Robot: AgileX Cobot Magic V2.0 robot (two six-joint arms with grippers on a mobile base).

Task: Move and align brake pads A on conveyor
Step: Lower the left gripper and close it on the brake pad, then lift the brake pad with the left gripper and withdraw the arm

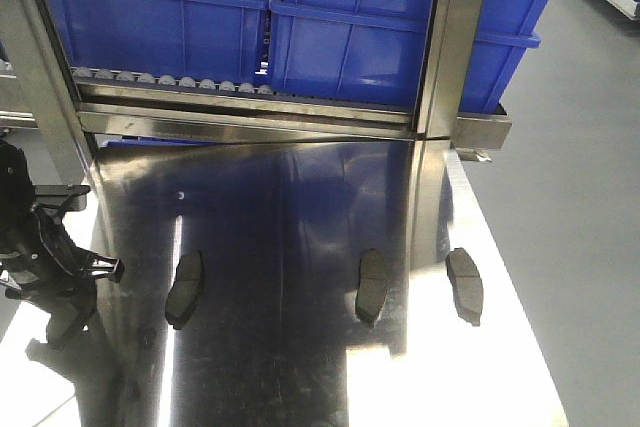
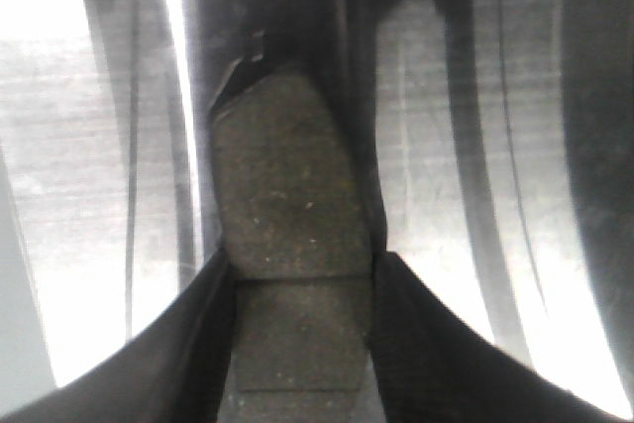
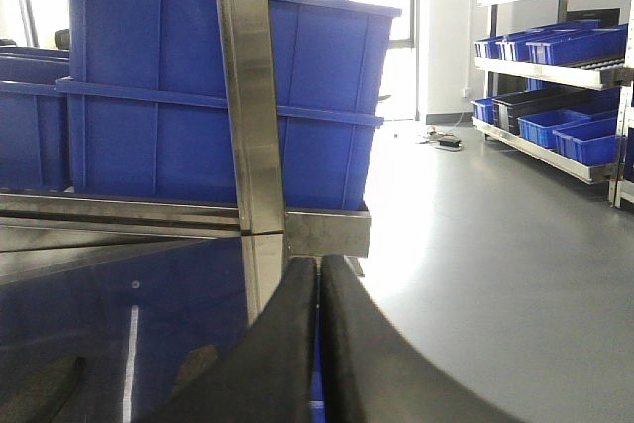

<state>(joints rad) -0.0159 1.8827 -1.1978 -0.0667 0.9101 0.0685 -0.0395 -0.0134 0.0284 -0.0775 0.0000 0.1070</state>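
Three flat, dark grey oblong brake pads (image 1: 185,289) (image 1: 372,285) (image 1: 465,285) lie well apart in a row on the shiny stainless-steel conveyor (image 1: 300,377). At its left edge, the black left tool (image 2: 302,266) clamps a fourth pad (image 2: 287,185) by one end. The black right tool (image 3: 318,344) is closed, with nothing between its fingers.

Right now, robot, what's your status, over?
Left gripper shut on one brake pad. Right gripper shut, empty. Three more pads lie apart on the steel conveyor. Conveyor in view; nothing blocking.
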